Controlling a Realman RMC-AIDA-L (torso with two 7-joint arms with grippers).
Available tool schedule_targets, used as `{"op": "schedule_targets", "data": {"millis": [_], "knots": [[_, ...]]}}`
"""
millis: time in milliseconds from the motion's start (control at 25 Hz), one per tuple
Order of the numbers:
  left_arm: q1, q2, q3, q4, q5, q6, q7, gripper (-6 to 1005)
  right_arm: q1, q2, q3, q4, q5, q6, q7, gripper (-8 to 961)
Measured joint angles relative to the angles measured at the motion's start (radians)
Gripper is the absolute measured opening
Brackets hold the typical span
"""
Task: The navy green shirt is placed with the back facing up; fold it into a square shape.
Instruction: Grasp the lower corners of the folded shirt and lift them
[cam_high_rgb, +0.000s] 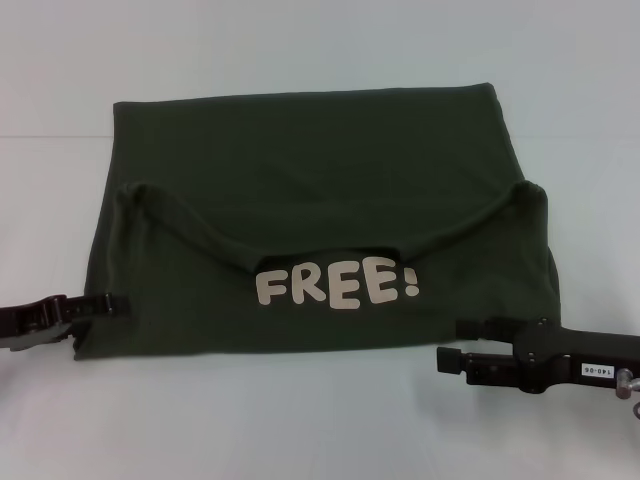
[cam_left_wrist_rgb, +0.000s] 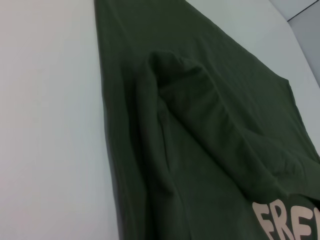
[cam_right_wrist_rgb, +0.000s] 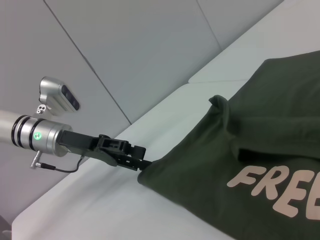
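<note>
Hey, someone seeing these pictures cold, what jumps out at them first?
The white "FREE!" lettering grabs the eye first, on a flap folded toward the near edge of the navy green shirt, which covers most of the white table. Next, the two black grippers: the left gripper is at the shirt's near left corner, touching the cloth, and the right gripper sits just off the near right corner, clear of the fabric.
</note>
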Motion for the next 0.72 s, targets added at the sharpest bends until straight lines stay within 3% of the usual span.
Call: {"op": "schedule_targets", "data": {"millis": [720], "knots": [[0.004,0.008,0.016,-0.015,0.009,0.003,-0.025,890,-0.003,0.002,0.000,0.005,-0.001,-0.006,0.001,857]]}}
